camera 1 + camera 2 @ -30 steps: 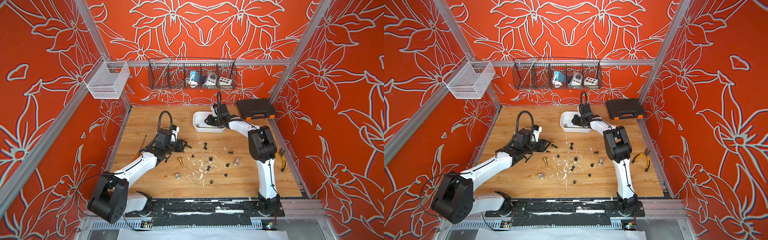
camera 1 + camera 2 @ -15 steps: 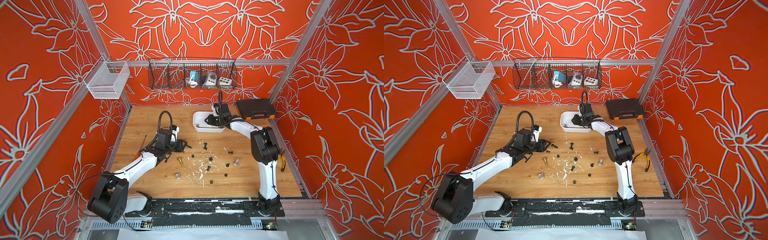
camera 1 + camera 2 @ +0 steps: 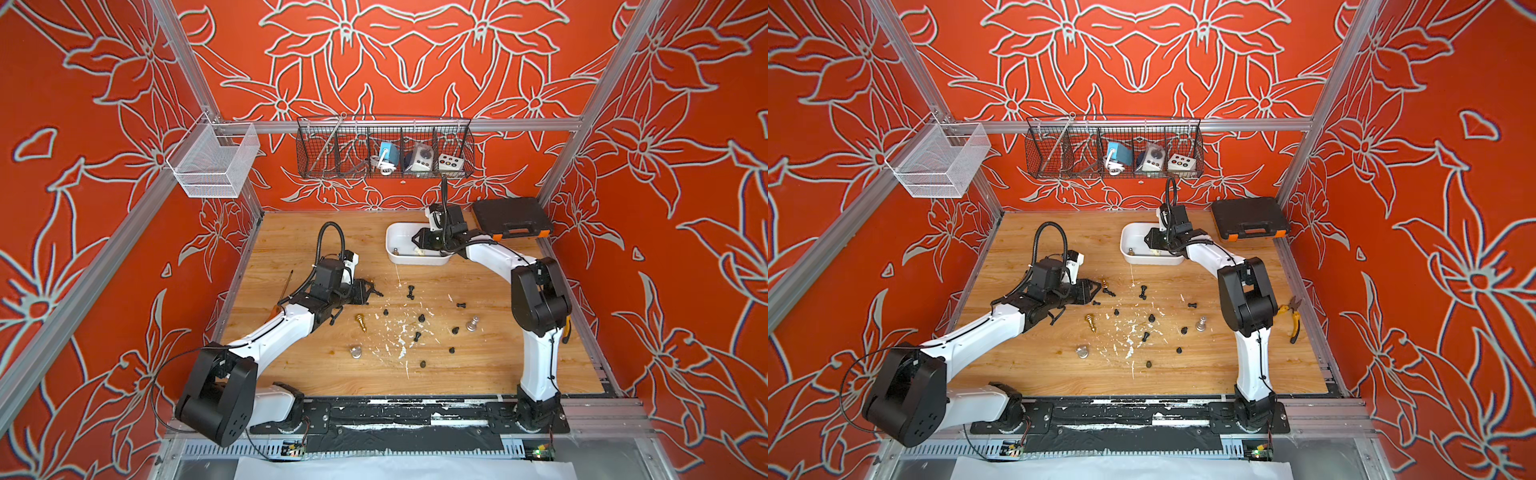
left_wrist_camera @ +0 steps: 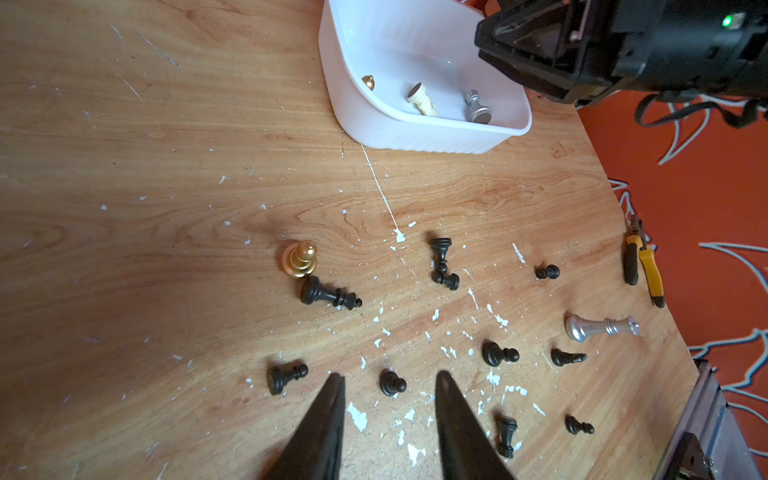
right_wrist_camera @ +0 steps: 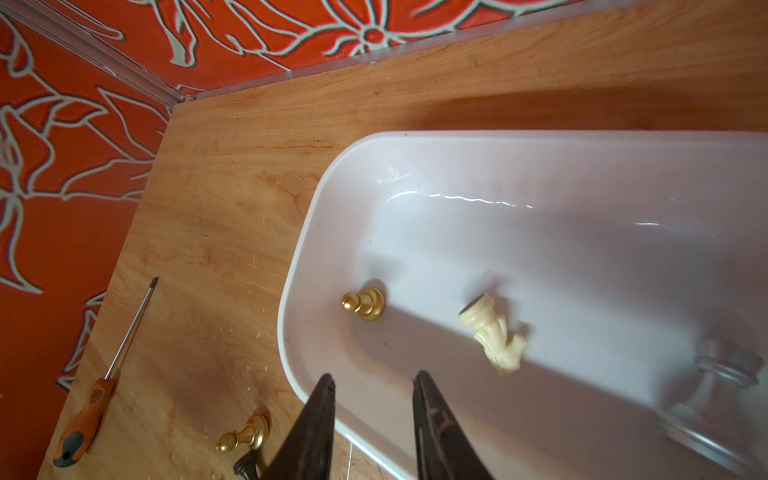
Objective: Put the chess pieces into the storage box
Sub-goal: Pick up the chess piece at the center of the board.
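Observation:
The white storage box point(image 3: 417, 261) point(image 3: 1154, 261) stands at the back of the table. Lying in it are a gold pawn point(image 5: 365, 303), a cream knight point(image 5: 496, 336) and a silver piece point(image 5: 715, 374). My right gripper point(image 5: 374, 375) point(image 3: 415, 240) hovers open over the box's near rim point(image 5: 291, 332), holding nothing. Several small black chess pieces lie scattered mid-table, along with a gold pawn point(image 4: 300, 259), a gold piece point(image 3: 360, 322) and two silver pieces point(image 4: 600, 327). My left gripper point(image 4: 390, 374) point(image 3: 371, 291) is open and empty, low over the table. A black pawn point(image 4: 392, 383) lies just beyond its fingertips.
A black case point(image 3: 513, 216) with orange latches sits right of the box. Yellow-handled pliers point(image 4: 644, 262) lie at the right edge and an orange-handled screwdriver point(image 5: 104, 382) by the left wall. Wire baskets point(image 3: 384, 149) point(image 3: 214, 160) hang on the walls.
The right arm's elbow has shifted slightly to the right while its gripper stays over the box. The left arm has barely moved.

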{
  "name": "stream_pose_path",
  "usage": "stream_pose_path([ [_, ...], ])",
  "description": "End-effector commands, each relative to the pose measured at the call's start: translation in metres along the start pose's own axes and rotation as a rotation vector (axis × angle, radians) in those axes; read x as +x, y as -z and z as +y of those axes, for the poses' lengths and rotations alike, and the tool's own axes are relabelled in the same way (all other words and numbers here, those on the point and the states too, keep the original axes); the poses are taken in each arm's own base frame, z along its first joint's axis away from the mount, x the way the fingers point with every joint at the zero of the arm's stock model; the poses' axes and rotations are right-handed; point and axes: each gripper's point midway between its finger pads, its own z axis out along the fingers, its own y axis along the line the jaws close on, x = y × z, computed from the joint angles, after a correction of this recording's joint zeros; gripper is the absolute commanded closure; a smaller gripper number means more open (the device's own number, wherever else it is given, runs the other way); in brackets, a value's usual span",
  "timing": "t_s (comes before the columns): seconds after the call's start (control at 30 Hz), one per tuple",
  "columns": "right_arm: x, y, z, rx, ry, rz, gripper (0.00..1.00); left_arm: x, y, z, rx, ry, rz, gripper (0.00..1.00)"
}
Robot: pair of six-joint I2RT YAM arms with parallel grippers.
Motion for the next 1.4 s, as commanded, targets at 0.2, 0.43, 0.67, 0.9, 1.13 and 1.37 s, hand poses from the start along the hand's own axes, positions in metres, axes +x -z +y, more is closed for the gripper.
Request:
stream_pose_path([
  [0.2,0.018,0.052,0.013,-0.027,0.090,0.010,0.65,0.005,-0.015,0.013,-0.055,-0.013,0.063,0.58],
  [0.43,0.076,0.075,0.003,-0.023,0.062,0.091,0.65,0.000,-0.026,0.018,-0.100,-0.072,0.104,0.54],
  [0.67,0.133,0.092,-0.016,0.024,0.016,0.171,0.66,-0.003,-0.042,0.024,-0.171,-0.148,0.158,0.53],
  [0.9,0.145,0.105,-0.016,0.037,0.046,0.200,0.66,-0.003,-0.064,0.025,-0.238,-0.213,0.217,0.53],
  [1.13,0.144,0.109,-0.015,0.039,0.045,0.192,0.66,-0.004,-0.079,0.035,-0.319,-0.239,0.256,0.55],
  [1.37,0.144,0.110,-0.016,0.043,0.047,0.190,0.66,-0.006,-0.089,0.042,-0.356,-0.244,0.270,0.57],
])
